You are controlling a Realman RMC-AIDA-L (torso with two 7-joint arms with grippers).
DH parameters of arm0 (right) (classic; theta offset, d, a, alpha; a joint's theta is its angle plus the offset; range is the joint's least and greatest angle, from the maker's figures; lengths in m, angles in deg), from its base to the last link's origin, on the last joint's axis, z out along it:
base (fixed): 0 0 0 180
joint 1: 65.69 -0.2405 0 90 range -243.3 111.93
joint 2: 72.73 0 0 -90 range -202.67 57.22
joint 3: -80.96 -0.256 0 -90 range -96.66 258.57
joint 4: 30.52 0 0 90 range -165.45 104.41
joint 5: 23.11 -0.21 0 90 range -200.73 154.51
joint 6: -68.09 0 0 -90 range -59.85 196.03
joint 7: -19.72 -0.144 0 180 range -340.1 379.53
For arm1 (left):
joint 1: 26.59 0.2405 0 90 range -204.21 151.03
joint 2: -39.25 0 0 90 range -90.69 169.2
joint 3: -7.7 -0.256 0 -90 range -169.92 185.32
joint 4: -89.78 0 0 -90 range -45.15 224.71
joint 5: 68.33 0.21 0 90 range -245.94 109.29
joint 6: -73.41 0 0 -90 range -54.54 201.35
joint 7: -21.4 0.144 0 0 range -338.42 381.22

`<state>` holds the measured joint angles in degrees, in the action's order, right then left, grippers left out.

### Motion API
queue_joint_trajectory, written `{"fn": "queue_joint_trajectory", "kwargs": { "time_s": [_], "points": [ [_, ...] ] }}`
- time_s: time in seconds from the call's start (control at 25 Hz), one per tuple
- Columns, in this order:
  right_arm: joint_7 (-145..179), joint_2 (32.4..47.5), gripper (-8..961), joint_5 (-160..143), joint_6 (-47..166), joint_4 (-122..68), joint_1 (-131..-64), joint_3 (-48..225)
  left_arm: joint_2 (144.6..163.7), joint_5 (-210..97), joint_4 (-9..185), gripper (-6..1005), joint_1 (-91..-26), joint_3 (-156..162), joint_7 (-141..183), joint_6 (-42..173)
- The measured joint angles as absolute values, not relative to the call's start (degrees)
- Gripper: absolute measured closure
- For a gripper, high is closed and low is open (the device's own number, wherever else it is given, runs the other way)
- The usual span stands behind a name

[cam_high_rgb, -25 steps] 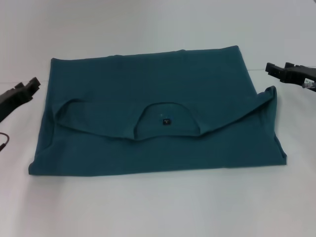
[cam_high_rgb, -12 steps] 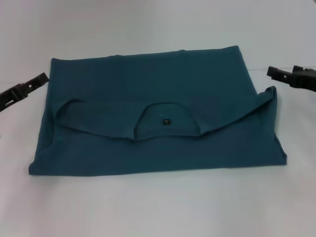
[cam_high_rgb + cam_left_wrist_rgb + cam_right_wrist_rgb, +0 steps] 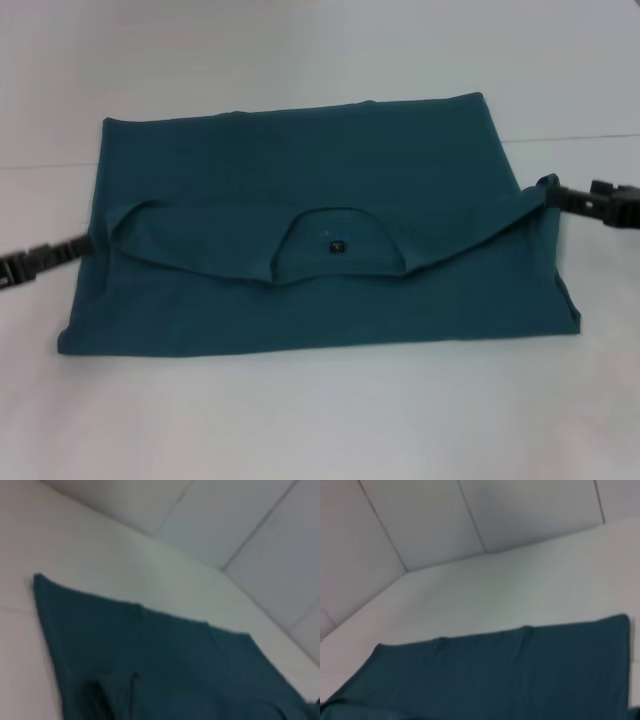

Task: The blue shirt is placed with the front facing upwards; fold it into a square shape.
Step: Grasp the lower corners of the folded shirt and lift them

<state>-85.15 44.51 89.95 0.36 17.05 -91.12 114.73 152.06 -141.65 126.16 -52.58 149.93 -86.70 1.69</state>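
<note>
Blue shirt (image 3: 310,230) lies between left hand (image 3: 85,243) and right hand (image 3: 550,195); grip state unclear.

Lettering on the shirt (image 3: 310,240) hidden, chest folded under; neck tag (image 3: 338,245) too small to read. Left gripper (image 3: 85,243) and right gripper (image 3: 553,195) cut off by the head view's side edges (long dark jaws at the shirt's sides), finger state impossible to tell, contact with cloth unclear. Own fingers missing from both wrist views. Shirt cropped at the lower edge in each, soft with blur.
</note>
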Motion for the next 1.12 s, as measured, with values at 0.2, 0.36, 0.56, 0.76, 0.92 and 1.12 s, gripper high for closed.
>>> {"fn": "queue_joint_trajectory", "kwargs": {
  "time_s": [0.2,0.36,0.56,0.76,0.92,1.12],
  "points": [
    [-85.22,44.61,7,90.43,-0.03,17.00,-90.69,114.59,153.49,-135.18,129.03,112,-52.03,149.85,-86.93,0.64],
    [-85.07,44.98,7,90.50,-0.01,17.01,-90.77,114.82,154.54,-131.15,131.82,112,-52.04,149.78,-88.58,0.64],
    [-84.92,45.21,7,90.53,0.14,17.03,-91.03,114.86,154.95,-127.76,134.50,112,-52.20,149.75,-90.04,0.79],
    [-84.80,45.26,7,90.53,0.39,16.78,-91.24,114.88,154.99,-126.45,135.31,112,-52.15,149.73,-89.38,0.81],
    [-84.81,45.25,7,90.53,1.06,16.63,-91.28,114.90,155.08,-125.30,135.12,112,-52.31,149.73,-89.52,0.83],
    [-84.78,45.31,7,90.57,1.95,16.50,-91.55,115.01,155.57,-123.25,134.83,113,-52.70,149.69,-90.52,0.77]
  ]
}}
